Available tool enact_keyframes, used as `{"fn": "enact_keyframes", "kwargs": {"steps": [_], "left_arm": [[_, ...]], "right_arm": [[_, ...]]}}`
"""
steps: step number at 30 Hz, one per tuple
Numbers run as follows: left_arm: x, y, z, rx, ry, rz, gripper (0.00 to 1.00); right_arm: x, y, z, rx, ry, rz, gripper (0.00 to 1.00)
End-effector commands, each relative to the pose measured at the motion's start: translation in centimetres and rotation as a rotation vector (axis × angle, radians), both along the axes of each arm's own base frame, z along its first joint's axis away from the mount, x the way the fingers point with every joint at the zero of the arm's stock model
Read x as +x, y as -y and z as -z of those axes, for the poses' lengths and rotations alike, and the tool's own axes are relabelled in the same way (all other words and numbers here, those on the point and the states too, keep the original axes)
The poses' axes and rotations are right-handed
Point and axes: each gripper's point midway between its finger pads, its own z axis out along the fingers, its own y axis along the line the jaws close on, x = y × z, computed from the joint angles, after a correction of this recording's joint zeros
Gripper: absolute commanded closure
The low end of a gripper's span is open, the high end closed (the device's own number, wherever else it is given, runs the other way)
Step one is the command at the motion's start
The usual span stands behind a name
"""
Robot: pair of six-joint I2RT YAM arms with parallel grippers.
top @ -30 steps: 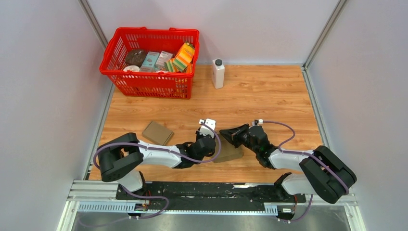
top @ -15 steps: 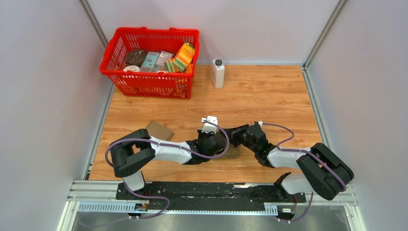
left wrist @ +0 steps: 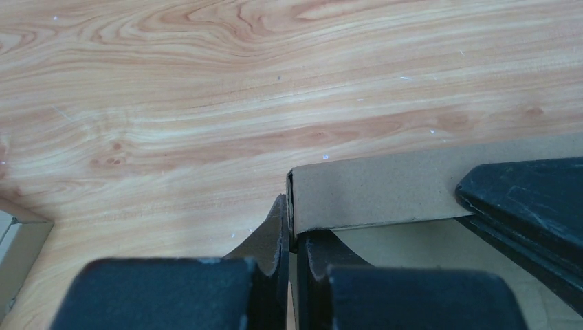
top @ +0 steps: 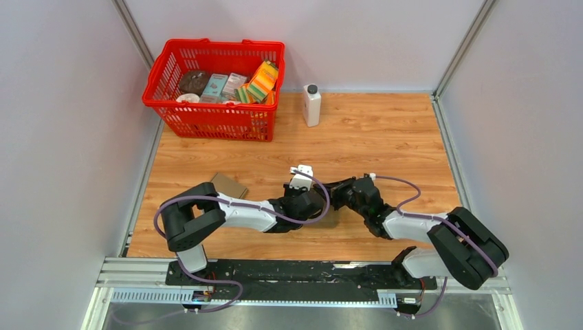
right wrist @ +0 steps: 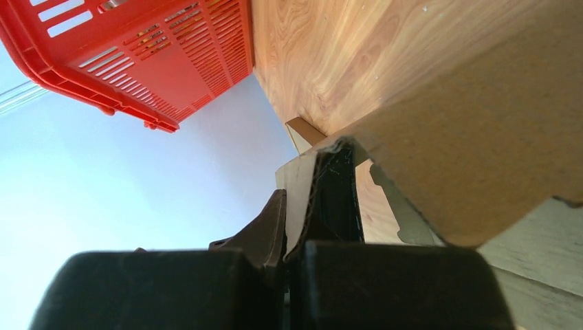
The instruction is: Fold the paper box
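Both arms meet low over the front middle of the wooden table, so from above we can barely make out the paper box beneath them — and a second flat cardboard piece is half covered by the left arm. Up close the box is plain brown cardboard: the left gripper is clamped on a thin wall edge, and the right gripper is pinched tight on another panel.

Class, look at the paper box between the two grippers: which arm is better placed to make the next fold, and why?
Probably left: the left gripper pinches the paper box panel at its end corner, bare table beyond. The right gripper, shut further along, looks better for steadying.
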Motion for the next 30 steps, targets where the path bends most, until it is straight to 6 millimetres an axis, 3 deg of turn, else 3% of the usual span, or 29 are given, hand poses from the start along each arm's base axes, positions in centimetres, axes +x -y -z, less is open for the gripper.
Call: {"fn": "enact_keyframes", "kwargs": {"steps": [1, 2, 4, 5, 6, 7, 8, 9, 10, 11, 12, 13, 16, 20, 23, 24, 30], "left_arm": [[1.0, -1.7, -0.6, 0.054, 0.025, -0.078, 1.0], [0.6, -2.1, 0.2, 0.064, 0.012, -0.057, 1.0], [0.3, -1.0, 0.2, 0.0, 0.014, 0.004, 1.0], [-0.2, -1.8, 1.1, 0.014, 0.002, 0.018, 1.0], [-0.3, -1.1, 0.9, -0.022, 0.003, 0.046, 1.0], [-0.5, -1.2, 1.1, -0.016, -0.001, 0.06, 1.0], [-0.8, -1.6, 1.6, -0.005, -0.009, 0.065, 1.0], [-0.9, -1.7, 1.7, -0.001, -0.018, 0.073, 1.0], [-1.1, -2.0, 1.9, 0.008, -0.023, 0.076, 1.0], [-1.2, -2.3, 2.0, 0.011, -0.027, 0.073, 1.0], [-1.4, -2.4, 1.9, 0.006, -0.03, 0.08, 1.0], [-1.6, -2.7, 2.1, 0.015, -0.035, 0.085, 1.0], [-2.0, -3.3, 1.9, 0.014, -0.045, 0.092, 1.0], [-2.4, -3.9, 1.6, 0.015, -0.054, 0.087, 1.0], [-2.6, -3.9, 1.4, 0.018, -0.061, 0.097, 1.0], [-2.6, -3.9, 1.5, 0.016, -0.065, 0.098, 1.0], [-2.9, -3.8, 1.9, 0.012, -0.084, 0.098, 1.0]], "right_arm": [[-0.8, -0.3, 0.6, -0.058, -0.01, -0.033, 1.0], [-0.8, -0.2, 0.9, -0.082, -0.016, -0.037, 1.0], [-1.0, 0.1, 1.9, -0.188, 0.029, -0.079, 0.96], [-1.1, 0.3, 2.0, -0.238, 0.056, -0.104, 0.93], [-1.0, 0.2, 1.8, -0.325, 0.137, -0.16, 0.81], [-1.5, 0.6, 2.7, -0.398, 0.14, -0.206, 0.75], [-1.6, 1.0, 2.1, -0.433, 0.175, -0.22, 0.69], [-1.8, 1.2, 1.8, -0.461, 0.215, -0.239, 0.53], [-2.5, 1.3, 1.8, -0.539, 0.288, -0.334, 0.5], [-2.7, 1.8, 0.5, -0.569, 0.33, -0.359, 0.48], [-2.5, 1.8, -1.2, -0.612, 0.39, -0.384, 0.37], [-3.8, 2.7, -1.1, -0.694, 0.432, -0.483, 0.33], [-4.7, 4.9, -2.7, -0.845, 0.49, -0.582, 0.27], [-4.9, 5.9, -3.2, -0.922, 0.499, -0.655, 0.29], [-3.9, 5.7, -3.7, -0.95, 0.497, -0.648, 0.43], [-3.5, 5.6, -3.9, -0.95, 0.501, -0.642, 0.52], [-1.9, 3.7, -4.5, -0.928, 0.534, -0.653, 0.57]]}}
